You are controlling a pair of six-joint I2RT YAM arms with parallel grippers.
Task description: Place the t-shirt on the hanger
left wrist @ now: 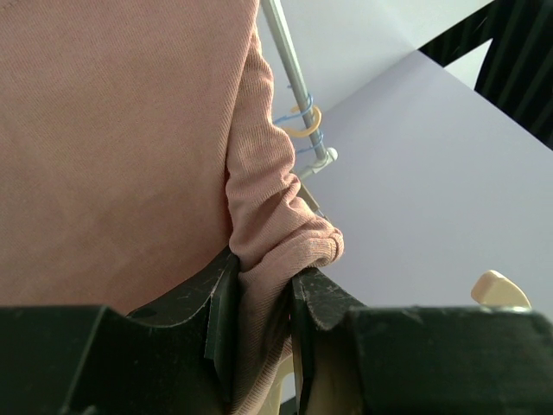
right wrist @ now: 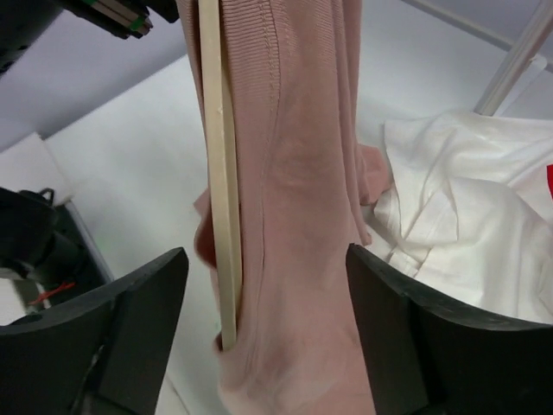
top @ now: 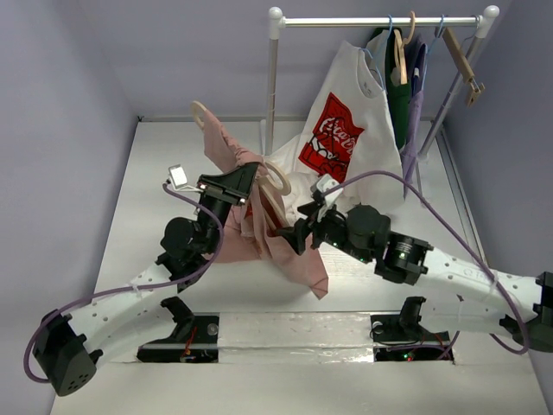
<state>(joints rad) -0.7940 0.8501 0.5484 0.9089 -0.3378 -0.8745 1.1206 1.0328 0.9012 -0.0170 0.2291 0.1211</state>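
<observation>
Hanging mid-frame above the white tabletop [top: 147,181], the dusty-pink t-shirt [top: 263,238] is pinched at a bunched edge by the left gripper [left wrist: 263,281], whose fingers are closed tight on the cloth. The right gripper [right wrist: 268,259] is spread wide on either side of the shirt and the cream hanger [right wrist: 220,173], clamping neither. Pale lavender walls [top: 60,104] surround the table. At the upper right a white garment rail [top: 380,21] carries a white red-logo t-shirt [top: 346,121].

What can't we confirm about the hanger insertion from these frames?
- Right wrist: the hanger runs off the top edge, so its hook is out of frame.
- Top external: t-shirt folds cover most of the hanger, hiding which opening it sits in.
- Left wrist: fabric fills the left gripper, hiding whether it pinches the hanger too.
</observation>
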